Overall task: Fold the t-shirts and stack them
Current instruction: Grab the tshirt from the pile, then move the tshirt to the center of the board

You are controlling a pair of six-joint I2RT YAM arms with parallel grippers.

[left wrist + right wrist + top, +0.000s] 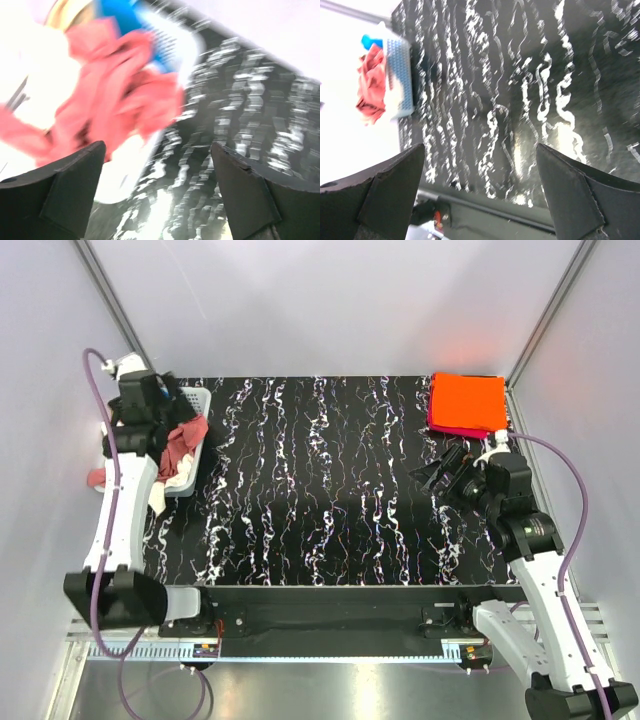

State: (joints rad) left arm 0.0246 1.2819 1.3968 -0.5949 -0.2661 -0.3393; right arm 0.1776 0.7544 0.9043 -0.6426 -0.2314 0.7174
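Note:
A dusty salmon-pink t-shirt [186, 436] lies crumpled on top of the white basket [200, 398] at the far left. It is blurred in the left wrist view [115, 95], with blue cloth [117, 15] and cream-white cloth [30, 65] beside it. A cream-white piece [160, 496] hangs over the basket's near side. My left gripper [172, 405] hovers over the basket, open and empty [157, 190]. A folded orange t-shirt [468, 402] lies on a magenta one [448, 426] at the far right corner. My right gripper [438, 468] is open and empty [477, 192] above the table.
The black marbled table [320, 490] spreads between the basket and the folded stack. In the right wrist view the basket [400, 75] with the pink shirt [370, 85] shows far off, and the table's near edge [495, 212] lies below the fingers.

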